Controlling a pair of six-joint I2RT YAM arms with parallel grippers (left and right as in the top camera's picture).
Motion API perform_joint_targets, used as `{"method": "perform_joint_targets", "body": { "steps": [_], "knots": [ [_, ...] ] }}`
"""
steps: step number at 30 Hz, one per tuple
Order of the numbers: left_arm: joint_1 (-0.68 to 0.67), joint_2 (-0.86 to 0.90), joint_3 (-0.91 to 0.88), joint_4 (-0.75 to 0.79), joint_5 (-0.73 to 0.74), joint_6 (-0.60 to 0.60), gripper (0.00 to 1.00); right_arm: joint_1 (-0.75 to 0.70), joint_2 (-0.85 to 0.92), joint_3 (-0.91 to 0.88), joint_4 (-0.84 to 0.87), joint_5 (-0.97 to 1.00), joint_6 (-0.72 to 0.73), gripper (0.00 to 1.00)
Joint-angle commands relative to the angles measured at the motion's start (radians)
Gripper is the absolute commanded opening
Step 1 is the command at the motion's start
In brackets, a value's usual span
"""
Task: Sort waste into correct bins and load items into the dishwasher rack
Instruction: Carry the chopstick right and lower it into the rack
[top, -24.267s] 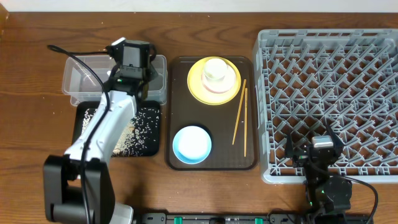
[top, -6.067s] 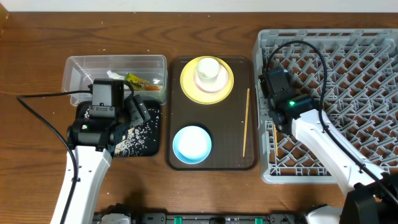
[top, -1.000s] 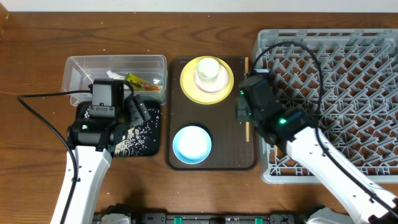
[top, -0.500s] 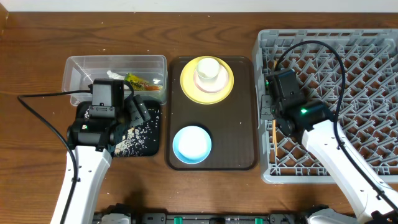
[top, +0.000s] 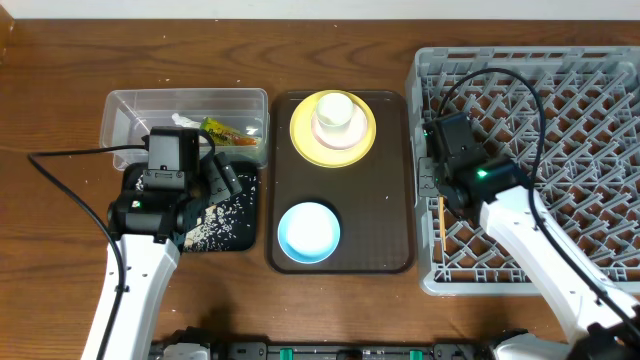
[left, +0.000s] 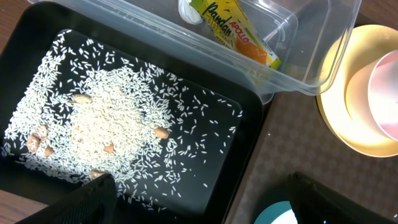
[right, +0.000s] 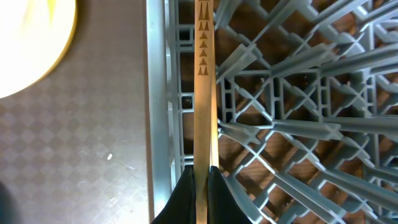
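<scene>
My right gripper (top: 438, 188) (right: 200, 180) is shut on a thin wooden chopstick (right: 205, 81) (top: 441, 214), which runs lengthwise over the left edge of the light-grey dishwasher rack (top: 530, 170) (right: 286, 124). The yellow plate (top: 305, 135) with the white-pink cup (top: 335, 112) on it and the light blue bowl (top: 308, 232) sit on the brown serving tray (top: 385, 200). My left gripper (top: 215, 180) (left: 199, 186) hangs open over the black tray (left: 261, 134) of rice grains (left: 112, 118). The clear tub (top: 130, 125) holds the snack wrapper (top: 230, 132) (left: 239, 31) and a white paper wad (top: 185, 120).
The clear tub and the black tray (top: 240, 235) lie left of the brown tray, the rack right of it. A few brown bits (left: 160, 132) lie among the rice. Black cables loop over the rack (top: 500, 80) and the table's left side (top: 70, 155).
My right gripper has carried the chopstick from the brown tray's right side rightward to the rack's left edge. The left arm has pulled back and opened its gripper.
</scene>
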Motion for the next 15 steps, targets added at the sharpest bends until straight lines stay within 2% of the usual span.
{"method": "perform_joint_targets", "body": {
  "steps": [1,15],
  "knots": [
    [0.005,0.004,-0.007,0.001,-0.013,0.017,0.90,-0.005,0.038,-0.001,0.011,0.003,-0.013,0.01],
    [0.005,0.006,-0.007,0.002,-0.012,0.017,0.90,-0.005,0.105,-0.001,0.034,0.003,-0.013,0.04]
  ]
}}
